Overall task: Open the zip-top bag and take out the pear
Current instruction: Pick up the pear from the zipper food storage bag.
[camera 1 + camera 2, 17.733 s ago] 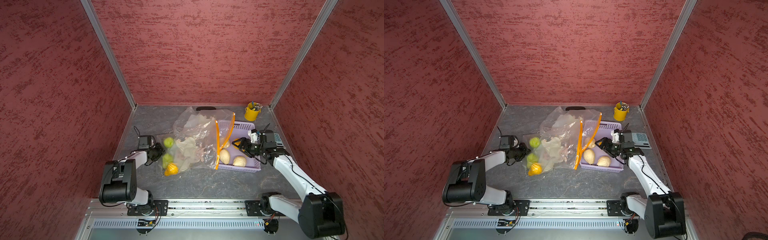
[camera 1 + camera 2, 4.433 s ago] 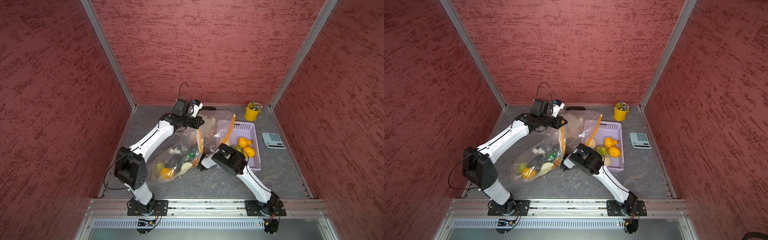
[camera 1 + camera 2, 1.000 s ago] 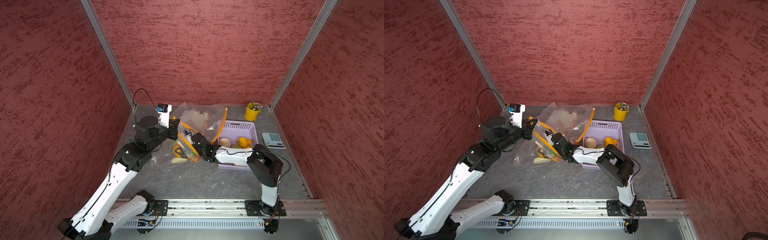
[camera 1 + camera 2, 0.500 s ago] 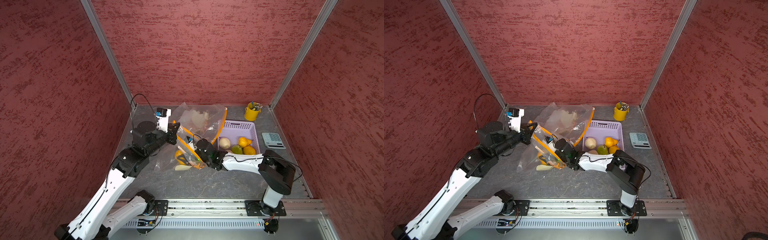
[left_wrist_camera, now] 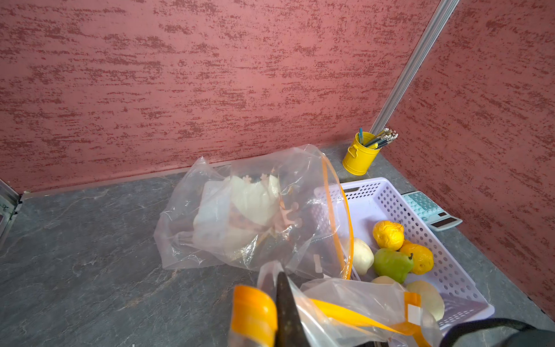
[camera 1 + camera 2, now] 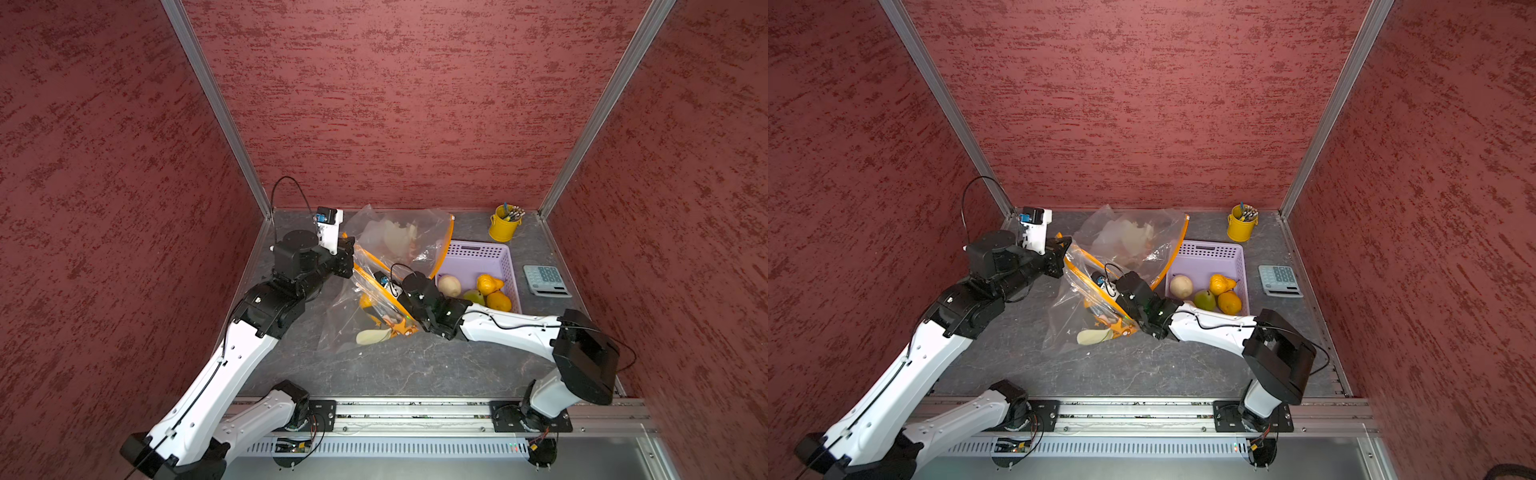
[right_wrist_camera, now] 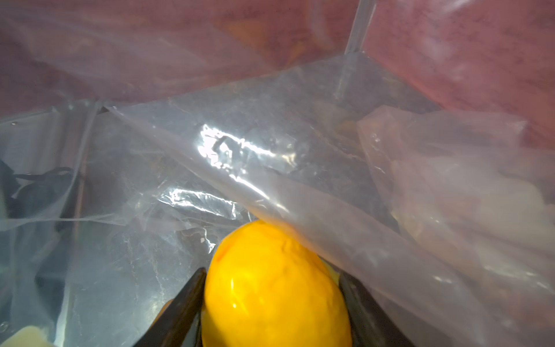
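The left fingers (image 5: pixel 285 303) are clenched on the orange zip rim (image 5: pixel 345 312) of the bag (image 6: pixel 345 328). They lift that edge off the table (image 6: pixel 415 365), so the mouth gapes toward the basket (image 6: pixel 478 251) and gives the other arm a way in.

The right arm reaches from the basket's side through that mouth. Its fingers (image 7: pixel 186 300) are closed on the yellow pear (image 7: pixel 270 270), one on each flank, with loose film draped over the fruit's far end. So the pear is gripped but not yet out: it sits inside the bag, just beside the basket.

The basket already holds other fruit, so it is probably the drop spot. Drawing straight back toward it should free the pear. The draped film could snag, which is why the raised rim matters.

A second bag (image 6: pixel 399 237) slumps against the basket's far corner.
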### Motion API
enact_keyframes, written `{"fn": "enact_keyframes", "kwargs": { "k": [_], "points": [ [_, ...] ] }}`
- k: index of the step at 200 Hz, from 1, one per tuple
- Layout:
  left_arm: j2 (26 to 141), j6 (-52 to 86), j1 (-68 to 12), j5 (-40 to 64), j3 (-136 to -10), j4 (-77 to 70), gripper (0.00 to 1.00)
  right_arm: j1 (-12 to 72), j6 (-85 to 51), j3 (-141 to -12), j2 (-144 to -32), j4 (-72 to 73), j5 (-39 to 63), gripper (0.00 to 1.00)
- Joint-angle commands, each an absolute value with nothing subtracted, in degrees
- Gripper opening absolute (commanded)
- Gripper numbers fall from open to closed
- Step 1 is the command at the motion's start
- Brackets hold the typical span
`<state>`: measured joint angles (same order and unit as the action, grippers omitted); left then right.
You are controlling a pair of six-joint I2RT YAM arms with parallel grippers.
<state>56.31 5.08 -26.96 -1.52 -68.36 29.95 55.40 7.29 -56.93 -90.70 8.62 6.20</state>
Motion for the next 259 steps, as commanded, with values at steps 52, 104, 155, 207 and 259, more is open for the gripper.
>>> {"fn": "enact_keyframes", "kwargs": {
  "k": [52,104,155,207,259],
  "points": [
    [52.0,6.7,-26.9,-0.9,-63.2,26.3,0.00,48.3,-0.9,-60.7,-81.2,6.5,8.1,0.28],
    [55.0,5.6,-28.3,-4.9,-62.7,24.7,0.00,45.4,-9.7,-67.9,-80.7,5.2,25.1,0.27],
    [55.1,5.8,-27.2,-6.2,-62.3,23.3,0.00,40.9,-26.1,-62.9,-76.9,21.0,32.8,0.24],
    [53.7,4.5,-25.2,-6.8,-62.9,25.0,0.00,39.3,-44.5,-64.7,-82.4,40.6,44.2,0.26],
    [54.9,5.8,-24.4,-7.9,-61.2,23.2,0.00,38.2,-66.7,-70.3,-88.0,62.1,45.8,0.25]
  ]
}}
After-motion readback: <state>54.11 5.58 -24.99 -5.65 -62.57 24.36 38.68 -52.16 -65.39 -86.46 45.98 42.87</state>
